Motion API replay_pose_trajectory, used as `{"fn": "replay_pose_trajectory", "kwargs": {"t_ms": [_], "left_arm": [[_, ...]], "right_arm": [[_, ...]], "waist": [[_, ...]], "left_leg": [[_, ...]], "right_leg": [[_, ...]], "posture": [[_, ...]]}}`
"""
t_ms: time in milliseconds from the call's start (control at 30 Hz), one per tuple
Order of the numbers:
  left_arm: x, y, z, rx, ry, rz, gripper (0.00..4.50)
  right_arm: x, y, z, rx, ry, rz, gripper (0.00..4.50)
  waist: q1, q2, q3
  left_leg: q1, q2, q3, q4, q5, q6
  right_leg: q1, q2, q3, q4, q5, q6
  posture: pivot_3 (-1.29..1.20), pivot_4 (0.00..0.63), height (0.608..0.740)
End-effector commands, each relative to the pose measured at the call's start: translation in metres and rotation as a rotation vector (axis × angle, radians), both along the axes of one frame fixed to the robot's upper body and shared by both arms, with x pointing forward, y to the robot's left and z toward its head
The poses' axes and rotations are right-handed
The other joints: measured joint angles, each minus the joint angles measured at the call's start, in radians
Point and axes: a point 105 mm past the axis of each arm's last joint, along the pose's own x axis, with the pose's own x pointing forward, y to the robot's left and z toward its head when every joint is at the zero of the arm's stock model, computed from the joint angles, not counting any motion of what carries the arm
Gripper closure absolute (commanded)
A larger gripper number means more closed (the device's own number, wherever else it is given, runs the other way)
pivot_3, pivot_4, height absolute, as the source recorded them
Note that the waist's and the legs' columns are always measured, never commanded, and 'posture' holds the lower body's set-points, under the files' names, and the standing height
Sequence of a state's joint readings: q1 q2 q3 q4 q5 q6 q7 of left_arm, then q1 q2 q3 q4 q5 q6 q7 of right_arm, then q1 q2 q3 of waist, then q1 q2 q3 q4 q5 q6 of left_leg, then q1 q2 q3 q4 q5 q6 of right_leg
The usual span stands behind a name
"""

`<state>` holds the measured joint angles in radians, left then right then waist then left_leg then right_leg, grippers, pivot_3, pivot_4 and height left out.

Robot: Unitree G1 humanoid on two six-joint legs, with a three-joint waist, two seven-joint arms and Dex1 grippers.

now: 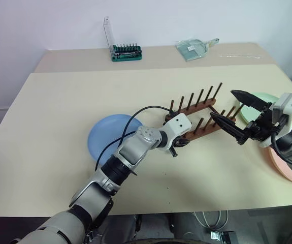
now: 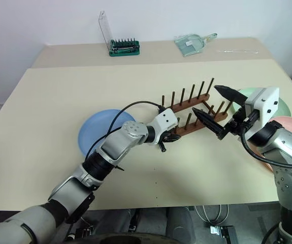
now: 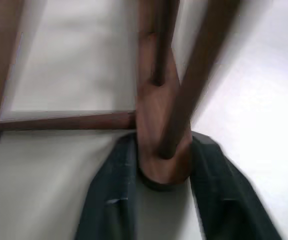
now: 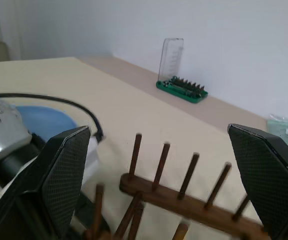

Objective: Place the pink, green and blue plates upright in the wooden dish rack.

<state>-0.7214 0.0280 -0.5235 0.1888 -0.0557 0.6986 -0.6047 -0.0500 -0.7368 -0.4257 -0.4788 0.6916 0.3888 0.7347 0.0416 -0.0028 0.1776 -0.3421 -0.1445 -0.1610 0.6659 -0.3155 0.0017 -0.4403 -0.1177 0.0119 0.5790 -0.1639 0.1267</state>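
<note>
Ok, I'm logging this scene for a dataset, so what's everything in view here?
Blue plate: one, flat on table, left of rack.
Green plate: one, flat, right of rack.
Pink plate: one, flat, near right edge.
Wooden dish rack: one, dark brown, table centre.
Bit set: one, green, far edge.
Plastic dustpan: one, pale green, far edge.
Table: one, beige.
Left gripper: closed on rack's rail end.
Right gripper: open, above rack.
</note>
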Motion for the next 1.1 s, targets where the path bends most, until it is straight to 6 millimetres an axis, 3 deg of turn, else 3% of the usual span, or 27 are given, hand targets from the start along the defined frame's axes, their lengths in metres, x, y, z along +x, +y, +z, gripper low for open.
{"fn": "replay_pose_trajectory", "kwargs": {"t_ms": [33, 200, 367, 600, 867, 1100], "left_arm": [[0.002, -0.003, 0.007, -0.019, -0.019, 0.006, 3.72], [0.003, -0.004, 0.009, -0.026, -0.033, 0.004, 3.72], [0.005, -0.005, 0.013, -0.026, -0.071, 0.005, 3.72], [0.009, -0.006, 0.022, -0.06, -0.091, -0.005, 3.72], [0.001, 0.011, 0.051, -0.126, -0.165, -0.282, 3.72], [0.006, 0.032, 0.038, -0.054, -0.185, -0.439, 3.72]], "right_arm": [[-0.01, -0.007, 0.013, -0.033, -0.04, -0.006, 0.0], [-0.021, -0.028, 0.004, -0.071, 0.046, -0.031, 0.0], [-0.047, -0.067, -0.015, -0.152, 0.235, -0.1, 0.0], [-0.053, -0.069, -0.026, -0.166, 0.272, -0.123, 0.0], [-0.069, -0.083, -0.034, -0.207, 0.312, -0.172, 0.0], [-0.08, -0.09, -0.033, -0.238, 0.336, -0.189, 0.0]], "waist": [[0.001, 0.0, 0.0], [0.001, 0.0, 0.0], [0.002, 0.0, 0.0], [0.0, -0.001, 0.001], [0.0, -0.001, 0.001], [-0.001, -0.001, 0.001]], "left_leg": [[0.0, 0.0, 0.0, 0.0, 0.0, 0.0], [0.001, 0.0, 0.0, 0.0, -0.002, 0.004], [0.001, 0.0, 0.002, 0.0, -0.003, 0.005], [0.003, 0.001, 0.008, 0.0, -0.005, 0.008], [0.002, 0.001, 0.011, 0.0, -0.005, 0.008], [0.003, 0.001, 0.012, 0.0, -0.006, 0.01]], "right_leg": [[0.0, 0.0, 0.0, 0.0, 0.0, 0.0], [0.001, 0.0, 0.0, 0.0, 0.0, 0.001], [0.001, 0.0, 0.001, 0.0, -0.001, 0.001], [0.001, 0.0, 0.005, 0.0, -0.003, 0.007], [0.0, 0.0, 0.007, -0.001, -0.003, 0.007], [0.001, 0.0, 0.008, -0.001, -0.002, 0.008]], "posture": [[0.0, 0.15, 0.74], [0.0, 0.15, 0.74], [0.0, 0.15, 0.74], [0.0, 0.15, 0.74], [0.0, 0.15, 0.74], [0.0, 0.15, 0.74]]}}
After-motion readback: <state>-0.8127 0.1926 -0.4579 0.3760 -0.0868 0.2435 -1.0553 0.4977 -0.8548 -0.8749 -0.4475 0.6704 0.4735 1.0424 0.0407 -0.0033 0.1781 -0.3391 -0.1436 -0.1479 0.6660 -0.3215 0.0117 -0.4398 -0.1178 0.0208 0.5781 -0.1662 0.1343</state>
